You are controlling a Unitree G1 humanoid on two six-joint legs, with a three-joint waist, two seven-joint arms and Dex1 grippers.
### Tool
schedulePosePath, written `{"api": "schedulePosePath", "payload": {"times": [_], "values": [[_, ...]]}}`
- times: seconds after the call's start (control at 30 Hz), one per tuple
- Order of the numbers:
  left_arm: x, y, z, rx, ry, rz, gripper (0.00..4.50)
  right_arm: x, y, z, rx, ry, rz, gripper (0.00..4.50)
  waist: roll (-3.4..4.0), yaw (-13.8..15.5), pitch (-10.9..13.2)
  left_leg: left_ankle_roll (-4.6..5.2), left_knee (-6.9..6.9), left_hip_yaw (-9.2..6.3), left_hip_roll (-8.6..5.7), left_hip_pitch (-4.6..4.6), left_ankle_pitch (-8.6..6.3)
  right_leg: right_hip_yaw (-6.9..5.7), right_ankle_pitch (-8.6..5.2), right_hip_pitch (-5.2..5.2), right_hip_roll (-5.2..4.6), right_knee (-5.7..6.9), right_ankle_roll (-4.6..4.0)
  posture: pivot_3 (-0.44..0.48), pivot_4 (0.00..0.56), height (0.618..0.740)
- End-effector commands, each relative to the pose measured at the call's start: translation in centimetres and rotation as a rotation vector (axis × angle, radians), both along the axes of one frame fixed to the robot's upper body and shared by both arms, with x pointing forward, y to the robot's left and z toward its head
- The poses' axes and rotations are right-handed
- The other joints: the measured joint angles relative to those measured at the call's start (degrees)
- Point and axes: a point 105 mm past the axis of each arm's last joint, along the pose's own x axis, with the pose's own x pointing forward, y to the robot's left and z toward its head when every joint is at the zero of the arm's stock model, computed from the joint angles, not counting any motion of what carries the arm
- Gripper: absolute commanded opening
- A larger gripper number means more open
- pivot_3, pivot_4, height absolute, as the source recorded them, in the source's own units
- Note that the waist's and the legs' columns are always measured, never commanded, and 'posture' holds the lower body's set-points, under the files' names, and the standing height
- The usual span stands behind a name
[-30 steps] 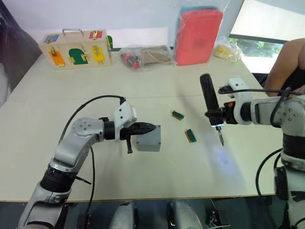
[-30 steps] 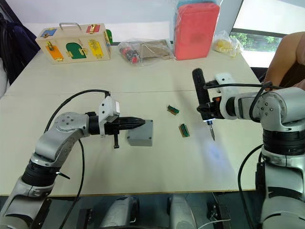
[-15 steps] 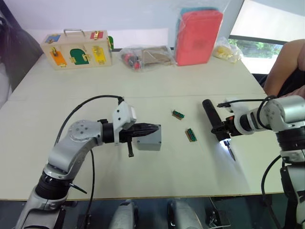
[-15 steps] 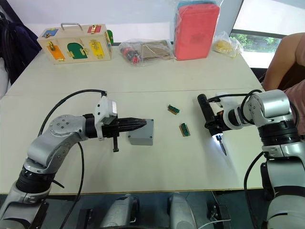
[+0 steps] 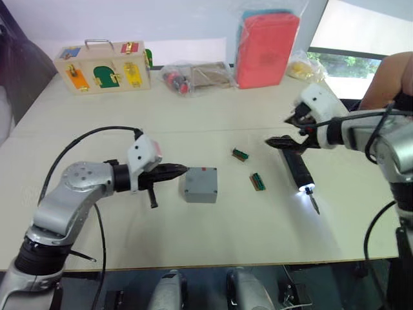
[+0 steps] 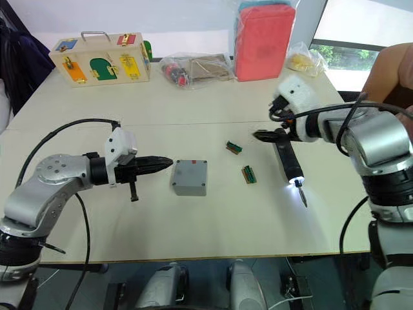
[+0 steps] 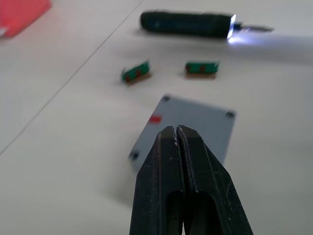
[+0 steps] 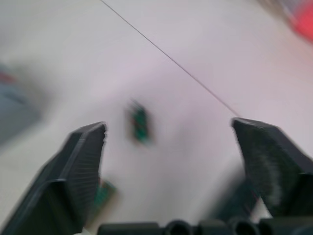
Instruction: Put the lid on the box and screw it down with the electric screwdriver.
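Observation:
The grey box [image 5: 199, 196] sits mid-table with the lid [image 7: 195, 122] flat on top, a small red mark near one edge and screw holes at the corners. My left gripper [image 5: 182, 170] is shut and empty, its tip just left of the box and apart from it. To the right, the black electric screwdriver [image 5: 297, 170] lies on the table, its tip light on and pointing toward the front edge. My right gripper [image 5: 281, 134] is open and empty, hovering over the screwdriver's rear end.
Two small green connector pieces [image 5: 241, 154] [image 5: 258, 182] lie between box and screwdriver. A wooden latch box [image 5: 103, 66], plastic bags [image 5: 197, 76] and a red package [image 5: 266, 48] line the far edge. A person's arm [image 5: 387, 81] is at the right.
My right gripper has let go of the screwdriver, which now lies on the table, and has opened and lifted away. My left gripper has drawn back left off the box.

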Motion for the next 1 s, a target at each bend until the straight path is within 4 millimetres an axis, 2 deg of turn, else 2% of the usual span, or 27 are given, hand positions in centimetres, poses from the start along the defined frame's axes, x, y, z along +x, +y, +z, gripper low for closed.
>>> {"api": "schedulePosePath", "payload": {"times": [0.03,0.2,0.27,0.4,0.5,0.67,0.73,0.83,1.0], "values": [[0.3,1.5,0.2,0.021,-0.015,0.016,0.0,-1.6,2.2,-0.9,0.063,-0.019,0.072,2.85,-0.09,0.12,0.05,0.0,-0.01,0.0,-0.02,-0.02,0.0,0.0,0.0,0.0,-0.06,0.0,0.0,0.0,0.15,0.73],[1.2,2.2,-1.3,0.075,-0.013,0.02,0.0,-2.9,4.1,-5.1,0.027,-0.027,0.113,0.8,-0.11,0.12,0.09,0.0,0.12,0.01,-0.11,-0.03,0.0,0.06,0.06,0.06,-0.23,-0.04,0.08,0.0,0.15,0.73],[1.4,1.7,-1.9,0.073,-0.001,0.005,0.0,-3.3,4.6,-6.2,0.049,-0.005,0.11,0.09,-0.12,-0.02,0.08,0.0,0.13,0.03,-0.12,-0.03,0.0,0.06,0.06,0.09,-0.22,-0.07,0.1,0.0,0.15,0.73],[1.6,0.3,-3.2,0.072,0.019,-0.035,0.0,-3.5,5.6,-8.4,0.063,0.022,0.09,0.03,-0.13,-0.04,0.07,0.0,0.13,0.03,-0.09,0.0,0.0,0.05,0.07,0.06,-0.14,0.0,0.11,0.0,0.15,0.73],[1.9,-0.5,-3.4,0.072,0.016,-0.051,0.0,-3.3,6.2,-9.2,0.064,0.033,0.077,0.03,-0.14,-0.14,0.08,-0.01,0.13,0.03,-0.09,0.0,0.0,0.04,0.07,0.06,-0.12,0.06,0.1,0.0,0.15,0.73],[2.4,-1.3,-3.8,0.084,0.002,-0.069,0.0,-3.4,6.7,-9.9,0.064,0.069,0.078,0.03,-0.13,-0.1,0.08,-0.01,0.13,0.02,-0.09,0.01,0.0,0.03,0.07,0.06,-0.1,0.1,0.1,0.0,0.15,0.73],[3.0,-2.0,-3.8,0.076,-0.016,-0.069,0.0,-4.1,7.2,-10.3,0.045,0.093,0.114,0.03,-0.12,-0.05,0.07,-0.01,0.14,0.03,-0.09,0.03,0.0,0.03,0.07,0.06,-0.11,0.11,0.1,0.0,0.15,0.73],[3.8,-3.0,-3.7,0.055,-0.031,-0.08,0.0,-4.9,8.0,-10.0,0.071,0.129,0.141,0.03,-0.13,0.0,0.07,-0.01,0.17,0.03,-0.1,0.01,0.0,0.02,0.07,0.07,-0.11,0.12,0.1,0.0,0.15,0.73],[5.2,-4.0,-3.5,0.011,-0.043,-0.067,0.0,-5.2,8.0,-10.0,0.043,0.134,0.143,0.03,-0.15,-0.02,0.06,-0.01,0.19,0.03,-0.12,0.01,0.0,0.02,0.07,0.07,-0.12,0.16,0.1,0.0,0.15,0.73]]}}
